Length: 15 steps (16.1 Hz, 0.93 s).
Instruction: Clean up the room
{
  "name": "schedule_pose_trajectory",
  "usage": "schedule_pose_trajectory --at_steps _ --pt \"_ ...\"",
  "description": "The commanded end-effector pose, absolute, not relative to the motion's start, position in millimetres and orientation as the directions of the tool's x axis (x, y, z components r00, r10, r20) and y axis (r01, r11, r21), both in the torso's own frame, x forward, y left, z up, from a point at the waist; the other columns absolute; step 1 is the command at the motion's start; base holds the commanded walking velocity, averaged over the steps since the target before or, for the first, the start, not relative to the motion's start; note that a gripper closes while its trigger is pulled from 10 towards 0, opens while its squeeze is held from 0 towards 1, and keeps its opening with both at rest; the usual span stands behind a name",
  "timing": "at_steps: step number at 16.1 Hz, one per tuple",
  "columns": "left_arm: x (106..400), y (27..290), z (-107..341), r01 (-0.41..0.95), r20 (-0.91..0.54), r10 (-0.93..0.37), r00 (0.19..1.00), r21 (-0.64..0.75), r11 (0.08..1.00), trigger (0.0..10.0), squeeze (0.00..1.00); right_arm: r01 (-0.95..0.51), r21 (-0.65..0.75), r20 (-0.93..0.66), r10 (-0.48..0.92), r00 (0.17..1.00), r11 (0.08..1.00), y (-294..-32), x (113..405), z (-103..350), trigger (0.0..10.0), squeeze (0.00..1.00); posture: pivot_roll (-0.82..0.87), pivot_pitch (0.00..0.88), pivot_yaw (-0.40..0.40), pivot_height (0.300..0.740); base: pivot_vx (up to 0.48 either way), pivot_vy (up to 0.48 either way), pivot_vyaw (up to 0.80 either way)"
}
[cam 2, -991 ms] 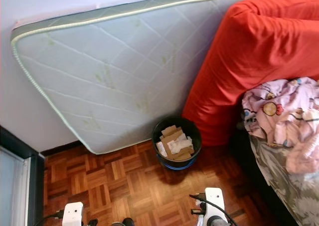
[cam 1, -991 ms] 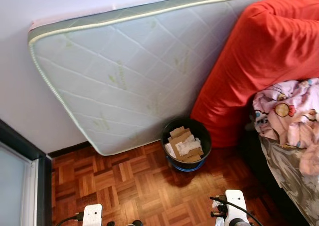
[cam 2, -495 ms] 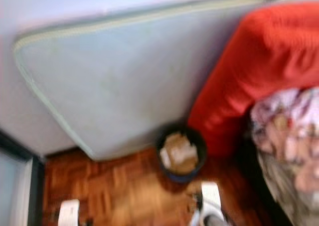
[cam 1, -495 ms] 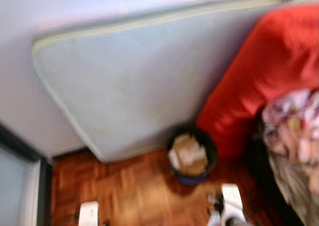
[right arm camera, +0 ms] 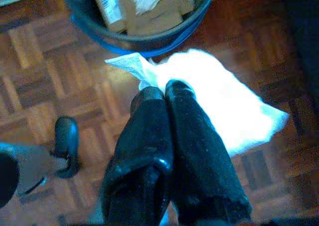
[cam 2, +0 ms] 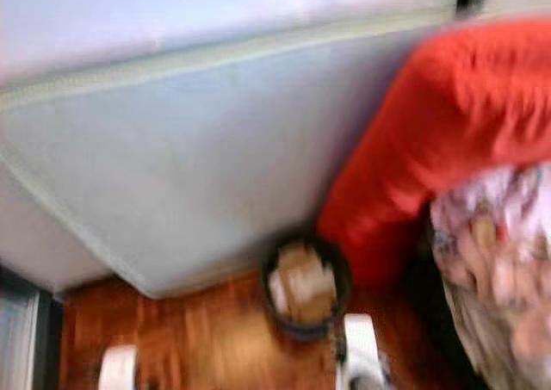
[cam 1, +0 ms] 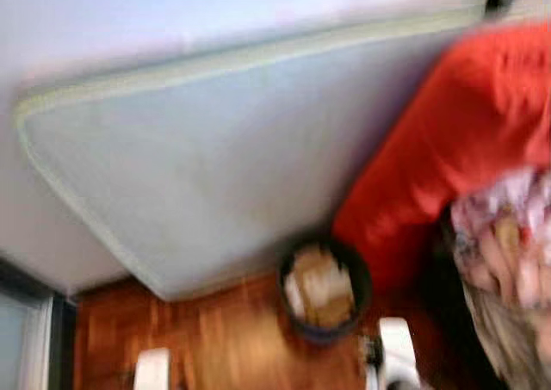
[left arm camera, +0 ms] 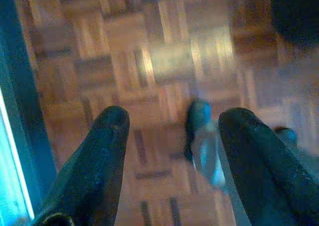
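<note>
Camera shifted since the earlier frame; head views blurred, bin (cam 1: 325, 291) lower in them. Right jaws (right arm camera: 164, 94): closed on a white paper bag (right arm camera: 219, 104), which hung just short of the bin's rim. Left jaws (left arm camera: 172, 126): wide open, empty, over parquet floor (left arm camera: 164, 56). Advice: carry the bag fully beyond the rim before releasing.

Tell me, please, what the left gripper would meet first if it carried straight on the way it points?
Most likely the bare parquet floor: the left gripper, fingers apart and empty, aims down at it. The robot's dark foot sits near that line, though depth is unclear.
</note>
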<state>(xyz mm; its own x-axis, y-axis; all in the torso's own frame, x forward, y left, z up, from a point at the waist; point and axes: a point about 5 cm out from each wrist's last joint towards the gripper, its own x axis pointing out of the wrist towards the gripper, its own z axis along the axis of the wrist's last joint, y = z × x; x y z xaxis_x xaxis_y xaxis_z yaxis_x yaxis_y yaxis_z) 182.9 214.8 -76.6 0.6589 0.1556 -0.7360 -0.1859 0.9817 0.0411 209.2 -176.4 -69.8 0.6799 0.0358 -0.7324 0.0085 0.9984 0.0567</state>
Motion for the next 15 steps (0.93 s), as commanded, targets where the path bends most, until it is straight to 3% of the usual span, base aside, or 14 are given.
schedule_pose_trajectory --at_steps 1,9,12,15 --pt "173.2 207.4 -83.0 -0.188 -0.762 0.14 0.632 0.024 0.982 10.0 0.0 0.029 0.035 -0.757 0.008 0.654 0.999 -187.5 197.7 -75.0 10.0 0.0 0.03 0.185 -0.013 0.74 0.296 0.0 0.0" --pt "173.4 207.4 -82.6 -0.187 -0.757 0.14 0.638 0.025 0.982 10.0 0.0 -0.018 0.049 -0.731 0.048 0.681 0.999 -185.6 200.8 -72.3 10.0 0.0 0.03 0.188 -0.012 0.74 0.296 0.0 0.0" --pt "173.7 207.6 -82.1 -0.184 -0.75 0.141 0.646 0.026 0.983 10.0 0.0 -0.024 0.065 -0.715 0.063 0.696 0.998 -184.6 201.7 -71.1 10.0 0.0 0.03 0.191 -0.012 0.74 0.275 0.0 0.69" --pt "177.1 207.0 -77.6 -0.193 -0.693 0.137 0.708 -0.003 0.981 10.0 0.0 -0.027 0.107 -0.669 0.092 0.738 0.994 -183.1 203.7 -67.9 10.0 0.0 0.03 0.198 -0.012 0.74 0.0 0.0 0.0"
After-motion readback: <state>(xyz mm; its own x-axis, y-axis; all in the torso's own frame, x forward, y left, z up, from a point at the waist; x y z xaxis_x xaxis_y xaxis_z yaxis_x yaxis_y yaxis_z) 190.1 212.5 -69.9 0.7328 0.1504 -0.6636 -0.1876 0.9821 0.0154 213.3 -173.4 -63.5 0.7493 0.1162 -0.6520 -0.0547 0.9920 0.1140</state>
